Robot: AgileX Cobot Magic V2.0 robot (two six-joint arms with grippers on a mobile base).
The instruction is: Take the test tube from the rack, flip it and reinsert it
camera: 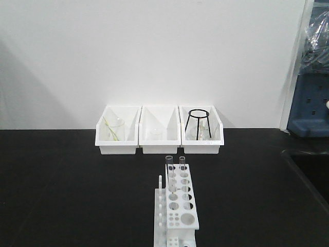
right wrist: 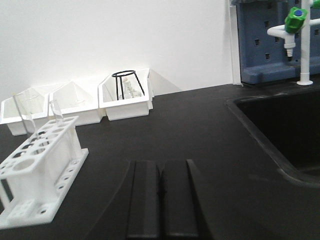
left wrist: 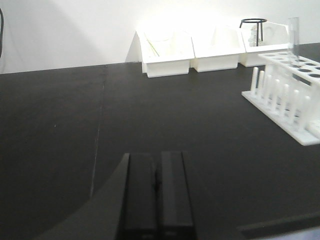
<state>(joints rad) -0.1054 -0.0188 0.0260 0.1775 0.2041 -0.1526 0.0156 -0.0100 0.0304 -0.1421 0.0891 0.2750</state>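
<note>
Standing upright in the rack (camera: 177,203), one test tube (camera: 169,165) and its twin (camera: 182,163) sit in different rows. The left pincer (left wrist: 157,161) is pressed closed and empty, with the rack at its 2 o'clock. The right pincer (right wrist: 161,169) is clamped on nothing too, rack at 10 o'clock. White bins (camera: 159,149) line the black tabletop (camera: 61,180) at 12 o'clock beyond the rack.

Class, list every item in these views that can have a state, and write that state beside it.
Left gripper, shut, empty.
Right gripper, shut, empty.
Rack, standing upright, holding both tubes.
Left test tube, upright in rack, open end up.
Right test tube, upright in rack, open end up.
</note>
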